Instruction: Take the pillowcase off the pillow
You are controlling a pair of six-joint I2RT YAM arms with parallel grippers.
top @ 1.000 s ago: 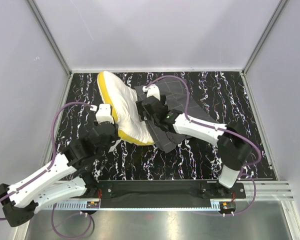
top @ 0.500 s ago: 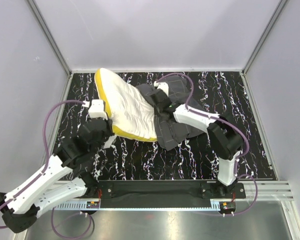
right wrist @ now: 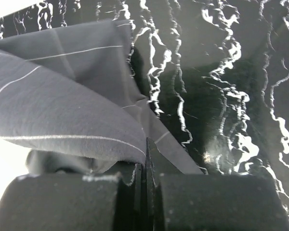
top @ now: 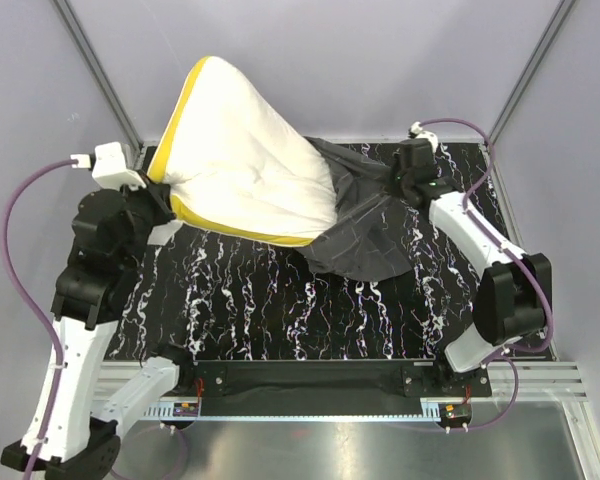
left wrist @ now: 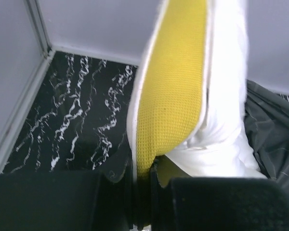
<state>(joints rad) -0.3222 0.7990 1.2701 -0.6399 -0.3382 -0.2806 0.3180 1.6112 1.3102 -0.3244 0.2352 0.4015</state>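
Note:
The cream-white pillow (top: 245,170) with its yellow edge hangs tilted above the back left of the table. My left gripper (top: 163,203) is shut on its lower left corner. In the left wrist view the yellow mesh edge (left wrist: 171,91) runs down between the jaws of the left gripper (left wrist: 147,175). The dark grey pillowcase (top: 365,225) with thin white lines still wraps the pillow's right end and trails onto the table. My right gripper (top: 392,182) is shut on the pillowcase's upper right edge. In the right wrist view, the pillowcase (right wrist: 62,110) runs into the closed right gripper (right wrist: 145,168).
The black white-veined marble tabletop (top: 240,300) is walled by pale grey panels with aluminium posts (top: 100,75) at the back corners. A metal rail (top: 320,385) runs along the near edge. Purple cables (top: 20,250) loop from both arms.
The right gripper went from open to shut on the pillowcase and pulled to the back right. The left arm lifted the pillow up and to the left, so more pillow is bared.

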